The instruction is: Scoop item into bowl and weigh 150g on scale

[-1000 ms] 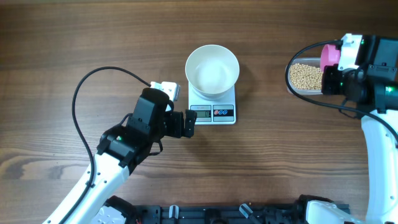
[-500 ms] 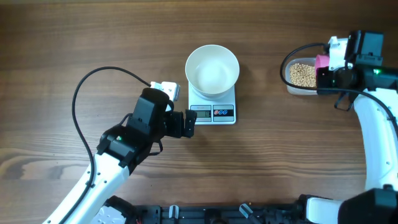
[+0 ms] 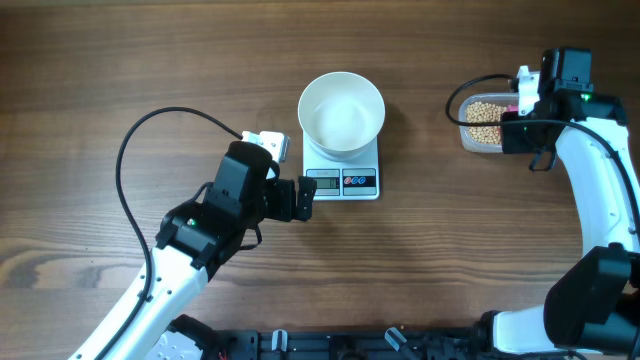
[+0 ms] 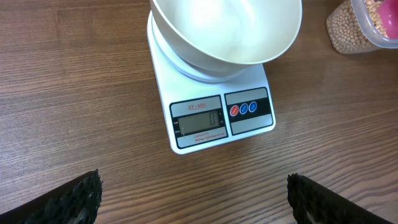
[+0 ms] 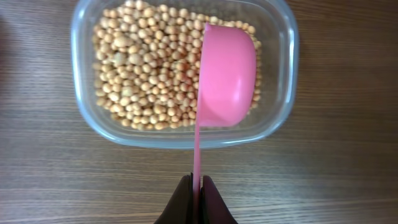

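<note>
The white bowl [image 3: 341,112] stands empty on the white scale [image 3: 342,170], whose display faces the near edge. Tan beans [image 5: 149,68] fill a clear plastic tub [image 3: 478,122] at the far right. My right gripper [image 5: 196,186] is shut on the thin handle of a pink scoop [image 5: 227,74]. The scoop's cup is over the beans at the right side of the tub, and no beans show on it. My left gripper [image 4: 194,186] is open just in front of the scale's display, its fingers [image 4: 81,199] wide apart with only bare wood between them.
The wooden table [image 3: 450,260] carries little else. A black cable [image 3: 150,135] loops over it left of the scale. The right arm [image 3: 600,190] runs along the table's right side.
The right arm has swung left and turned, bringing the pink scoop over the tub of beans. The left arm, bowl and scale have not moved.
</note>
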You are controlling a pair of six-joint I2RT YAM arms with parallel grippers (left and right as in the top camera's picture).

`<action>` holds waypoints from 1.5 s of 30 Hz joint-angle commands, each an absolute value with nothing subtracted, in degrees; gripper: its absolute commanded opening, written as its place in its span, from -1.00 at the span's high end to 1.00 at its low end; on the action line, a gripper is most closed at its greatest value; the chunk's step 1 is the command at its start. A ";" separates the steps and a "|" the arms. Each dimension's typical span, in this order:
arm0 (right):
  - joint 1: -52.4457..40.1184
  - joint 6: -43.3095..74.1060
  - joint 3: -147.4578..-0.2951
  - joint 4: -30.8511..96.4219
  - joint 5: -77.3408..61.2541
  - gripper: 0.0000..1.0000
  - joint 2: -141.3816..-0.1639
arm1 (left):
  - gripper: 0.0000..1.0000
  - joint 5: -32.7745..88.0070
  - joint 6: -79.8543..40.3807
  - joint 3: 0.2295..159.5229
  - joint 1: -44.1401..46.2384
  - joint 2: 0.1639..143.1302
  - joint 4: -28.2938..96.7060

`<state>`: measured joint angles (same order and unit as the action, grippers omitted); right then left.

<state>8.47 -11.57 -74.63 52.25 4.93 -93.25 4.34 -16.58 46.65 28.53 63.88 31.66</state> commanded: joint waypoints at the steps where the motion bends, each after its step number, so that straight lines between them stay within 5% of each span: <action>1: 8.71 -12.08 -75.35 52.82 -1.48 0.92 -94.32 | -1.00 3.77 -15.22 46.83 28.25 64.10 31.48; 15: 10.31 -11.81 -75.29 53.01 -4.45 0.91 -97.21 | -1.00 3.77 -15.22 46.83 28.25 64.10 31.48; 28: 19.90 -13.56 -75.31 53.30 -28.47 0.91 -98.15 | -1.00 3.77 -15.22 46.83 28.25 64.10 31.48; 45: 21.82 -13.02 -75.24 54.50 -31.40 0.91 -100.95 | -1.00 3.77 -15.22 46.83 28.25 64.10 31.48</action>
